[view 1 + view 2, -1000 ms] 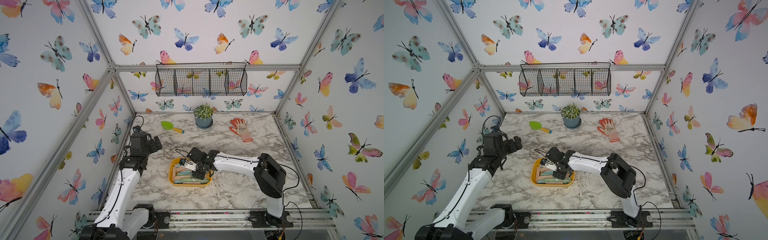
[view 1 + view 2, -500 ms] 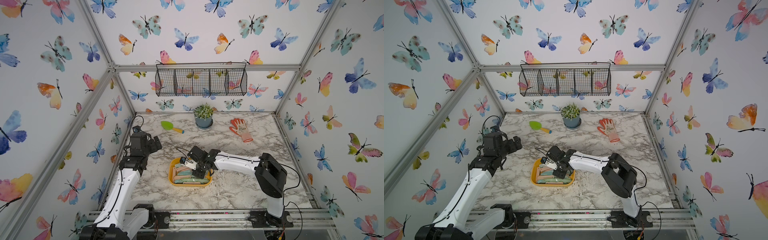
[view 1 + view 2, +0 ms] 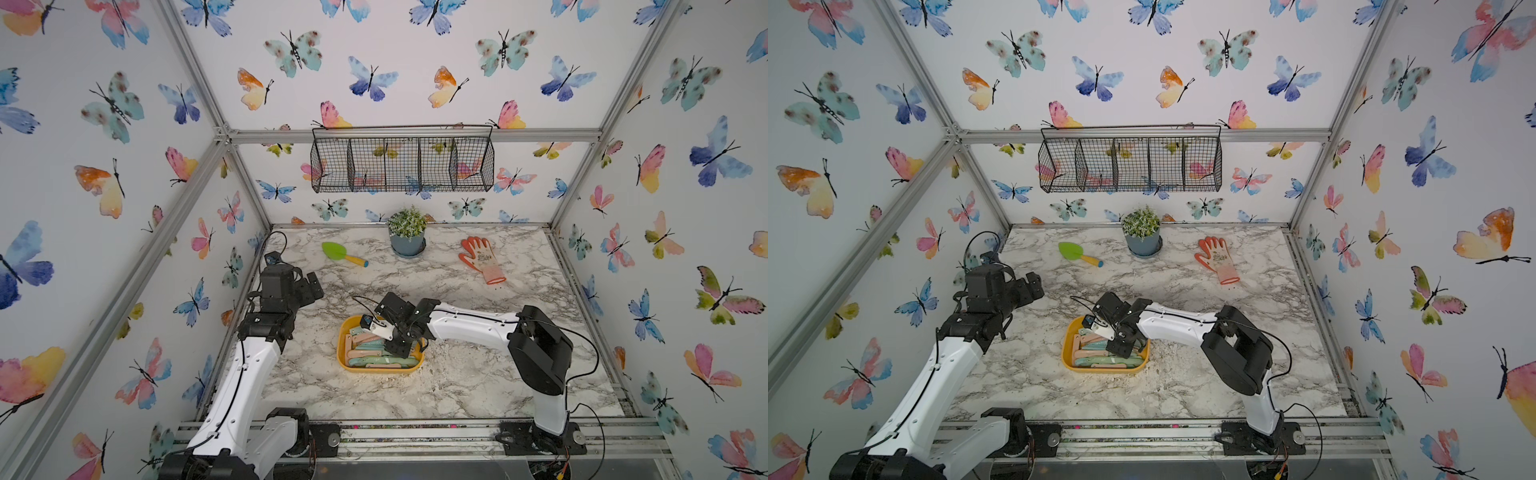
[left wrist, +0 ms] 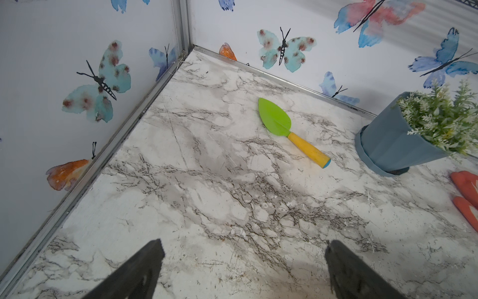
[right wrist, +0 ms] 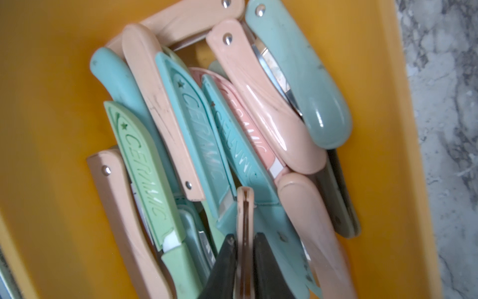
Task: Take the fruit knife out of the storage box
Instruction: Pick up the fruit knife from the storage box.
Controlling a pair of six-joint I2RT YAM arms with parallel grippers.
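Right wrist — gripper tight on knife

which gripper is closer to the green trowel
Left. The left gripper hangs open over the table, the trowel ahead of it; the right gripper is over the box, shut on a pink knife.

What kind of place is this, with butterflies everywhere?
Probably a staged robot test cell dressed as a gardening corner: butterfly-papered walls in aluminium framing, a marble-look tabletop holding a potted plant, trowel and glove, and two robot arms.
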